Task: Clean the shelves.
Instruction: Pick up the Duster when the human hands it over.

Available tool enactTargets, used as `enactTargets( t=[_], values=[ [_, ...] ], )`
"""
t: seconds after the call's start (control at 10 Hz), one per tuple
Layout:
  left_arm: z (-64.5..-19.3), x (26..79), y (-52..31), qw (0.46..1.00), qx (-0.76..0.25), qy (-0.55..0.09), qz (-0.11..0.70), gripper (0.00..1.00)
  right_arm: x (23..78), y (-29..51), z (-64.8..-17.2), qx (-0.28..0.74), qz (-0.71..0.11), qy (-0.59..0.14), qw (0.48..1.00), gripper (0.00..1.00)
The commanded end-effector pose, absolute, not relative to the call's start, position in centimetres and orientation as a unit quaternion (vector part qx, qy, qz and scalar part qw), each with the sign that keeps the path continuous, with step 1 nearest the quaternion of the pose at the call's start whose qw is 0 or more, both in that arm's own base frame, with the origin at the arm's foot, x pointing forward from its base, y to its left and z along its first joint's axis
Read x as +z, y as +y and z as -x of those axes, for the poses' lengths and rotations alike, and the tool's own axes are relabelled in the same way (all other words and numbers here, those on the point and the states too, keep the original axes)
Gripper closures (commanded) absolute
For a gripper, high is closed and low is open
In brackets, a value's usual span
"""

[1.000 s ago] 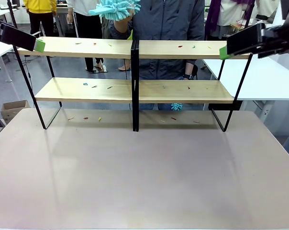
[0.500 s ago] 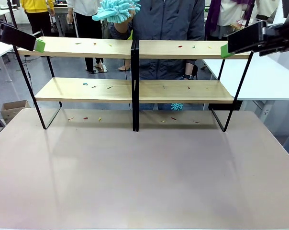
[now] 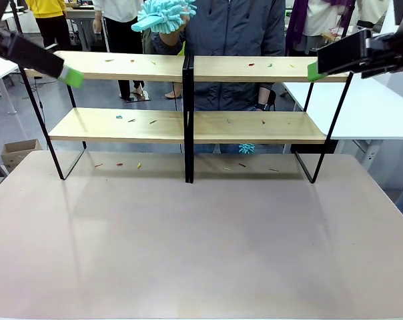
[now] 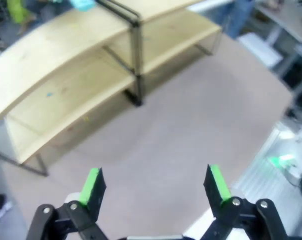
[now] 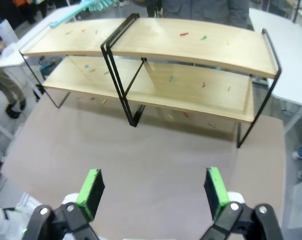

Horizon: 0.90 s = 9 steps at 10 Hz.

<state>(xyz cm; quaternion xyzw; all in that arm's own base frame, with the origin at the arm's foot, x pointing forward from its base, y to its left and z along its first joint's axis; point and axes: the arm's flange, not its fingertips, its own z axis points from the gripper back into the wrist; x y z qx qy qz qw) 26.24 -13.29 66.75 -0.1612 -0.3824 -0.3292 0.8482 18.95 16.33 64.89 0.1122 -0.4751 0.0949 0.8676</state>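
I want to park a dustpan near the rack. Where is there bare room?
The tabletop from the shelves' black feet to the near edge is bare. Crowded: small scraps litter both boards and the strip beneath the lower one.

The table (image 3: 201,253) is bare from its near edge up to the shelves (image 3: 255,69), which stand along the far edge. A black divider (image 3: 187,127) splits both tiers into left and right bays, open at the front. Behind them a person (image 3: 241,27) holds a duster (image 3: 163,13) above the top board's left half. The left gripper (image 3: 71,75) and right gripper (image 3: 311,71), both spread wide, hang by the top board's ends.
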Motion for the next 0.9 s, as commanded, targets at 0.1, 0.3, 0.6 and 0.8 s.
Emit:
enactTargets(
  t=[0.1, 0.3, 0.6, 0.8],
  values=[
    [-38.4, 70.6, -12.1, 0.799, -0.368, -0.061, 0.472, 0.00, 64.8, 16.3, -18.9, 0.094, -0.114, -0.473, 0.869, 0.00],
    [-38.9, 69.8, -10.3, 0.802, -0.228, -0.121, 0.539, 0.00, 64.8, 16.3, -18.9, 0.094, -0.114, -0.473, 0.869, 0.00],
    [-40.6, 69.1, -12.8, 0.805, -0.311, -0.211, 0.459, 0.00, 64.8, 16.3, -18.9, 0.094, -0.114, -0.473, 0.869, 0.00],
    [-47.0, 67.7, -13.3, 0.792, -0.170, -0.210, 0.548, 0.00, 64.8, 16.3, -18.9, 0.094, -0.114, -0.473, 0.869, 0.00]
  ],
)
